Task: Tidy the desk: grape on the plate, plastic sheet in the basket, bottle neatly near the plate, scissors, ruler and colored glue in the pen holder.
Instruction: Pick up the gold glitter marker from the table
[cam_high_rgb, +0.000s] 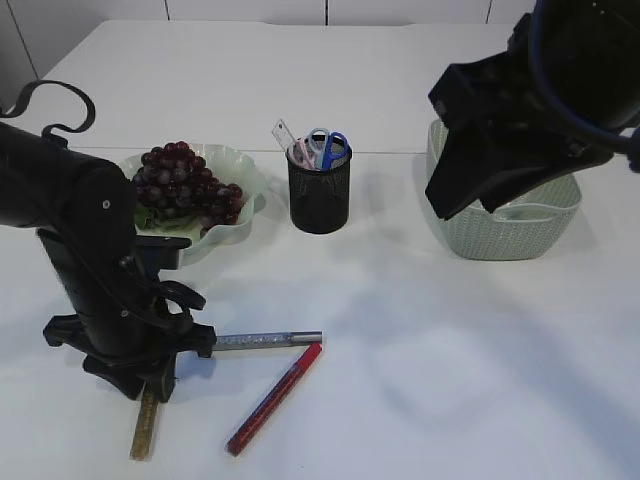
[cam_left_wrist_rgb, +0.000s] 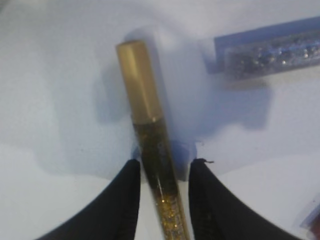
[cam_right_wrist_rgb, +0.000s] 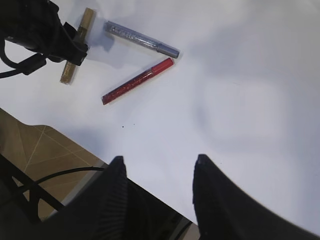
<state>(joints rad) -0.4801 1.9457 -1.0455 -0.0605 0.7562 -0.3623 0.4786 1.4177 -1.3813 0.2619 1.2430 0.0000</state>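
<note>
Three colored glue pens lie at the front left: gold (cam_high_rgb: 143, 432), silver (cam_high_rgb: 265, 340) and red (cam_high_rgb: 275, 398). My left gripper (cam_high_rgb: 150, 392) is down on the table with its jaws either side of the gold pen (cam_left_wrist_rgb: 142, 95), a thin gap showing on each side. The silver pen (cam_left_wrist_rgb: 270, 52) lies just beyond. The grape bunch (cam_high_rgb: 185, 185) rests on the green plate (cam_high_rgb: 247, 168). Scissors (cam_high_rgb: 330, 148) and a ruler (cam_high_rgb: 284, 134) stand in the black pen holder (cam_high_rgb: 318, 200). My right gripper (cam_right_wrist_rgb: 157, 160) hangs open and empty high above the front of the table. Bottle and plastic sheet are out of view.
The right wrist view shows the gold (cam_right_wrist_rgb: 86, 22), silver (cam_right_wrist_rgb: 140, 39) and red (cam_right_wrist_rgb: 137, 80) pens near the table's front edge (cam_right_wrist_rgb: 75, 145), with floor beyond it. White tabletop lies between the pens and the basket.
</note>
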